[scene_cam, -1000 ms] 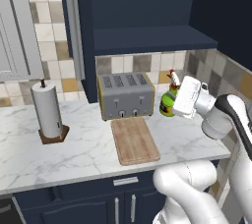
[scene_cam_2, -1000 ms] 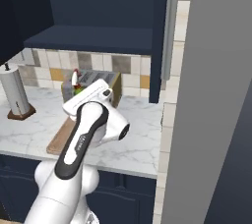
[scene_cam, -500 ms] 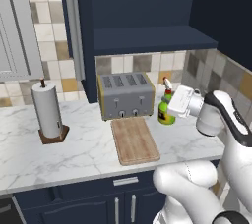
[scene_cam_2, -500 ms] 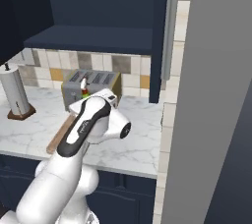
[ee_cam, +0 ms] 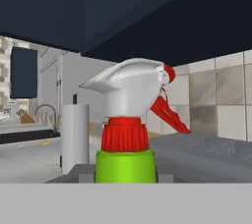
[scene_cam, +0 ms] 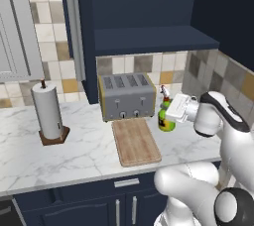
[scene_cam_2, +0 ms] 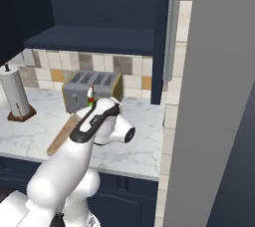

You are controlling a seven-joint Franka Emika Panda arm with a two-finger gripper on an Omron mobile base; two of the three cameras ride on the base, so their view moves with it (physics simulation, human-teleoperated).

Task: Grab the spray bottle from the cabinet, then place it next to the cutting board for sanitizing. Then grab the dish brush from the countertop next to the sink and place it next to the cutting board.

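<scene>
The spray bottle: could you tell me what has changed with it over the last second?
The gripper, still shut on the spray bottle, has carried it down to the countertop, right of the cutting board. The toaster and paper towel roll stayed put.

Light is even and soft throughout, as in a flat render, with no single lamp to be seen. The countertop (scene_cam: 89, 150) is bright and pale, without glare. The open cabinet (scene_cam: 149, 12) is the darkest part: its inside sinks into deep navy, and the shelf throws a dim band on the tiles behind the toaster (scene_cam: 125, 96). A faint shadow lies beside the paper towel roll (scene_cam: 47, 111). Edges are slightly soft and jagged, from low resolution rather than motion. In the hand view the spray bottle (ee_cam: 129, 120) is sharp up close, while the far left background looks hazy, possibly washed out.
</scene>
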